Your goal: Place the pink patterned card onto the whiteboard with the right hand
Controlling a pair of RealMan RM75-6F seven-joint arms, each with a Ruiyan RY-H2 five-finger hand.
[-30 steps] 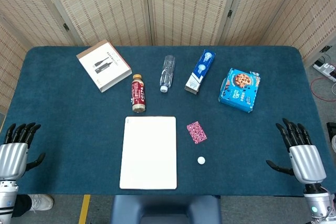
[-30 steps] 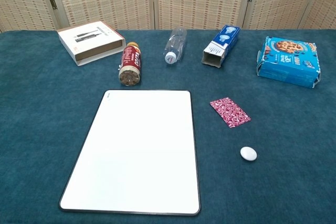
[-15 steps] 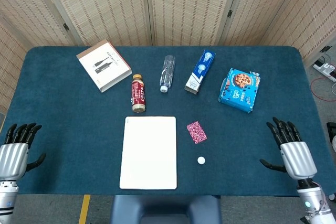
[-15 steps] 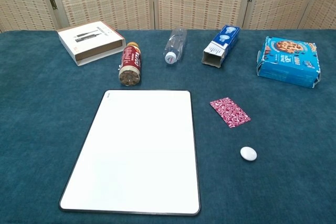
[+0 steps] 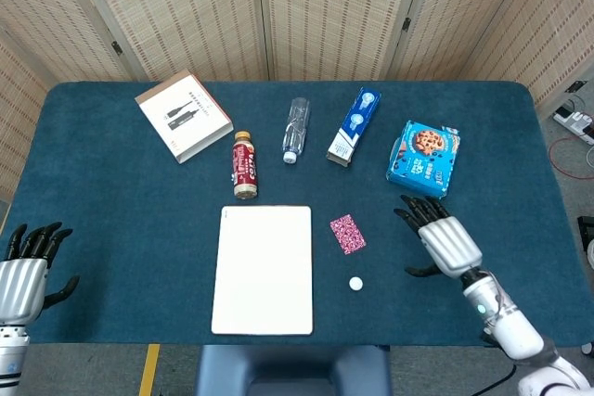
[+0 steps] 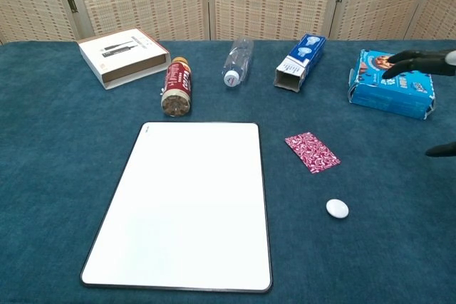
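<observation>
- My right robot hand (image 5: 438, 236) has swung in from the counter's right edge and now hovers just right of the pink patterned card (image 5: 347, 234), fingers spread wide, holding nothing.
- The approach is underway, I judge; the grasp is not yet made.
- The card lies flat on the counter (image 5: 111, 210), just beside the whiteboard (image 5: 264, 269), not on it.
- The card is thin, rectangular and busy-patterned; the whiteboard is smooth and glossy with rounded corners; the counter looks like napped blue cloth.
- My left robot hand (image 5: 23, 271) hovers open at the near left edge.

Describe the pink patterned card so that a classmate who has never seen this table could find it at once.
Find the whiteboard near the table's front edge. Just right of its upper corner lies the pink patterned card, flat on the blue cloth. Unlike the small white round object nearby, it is rectangular and pink-and-white patterned.
</observation>
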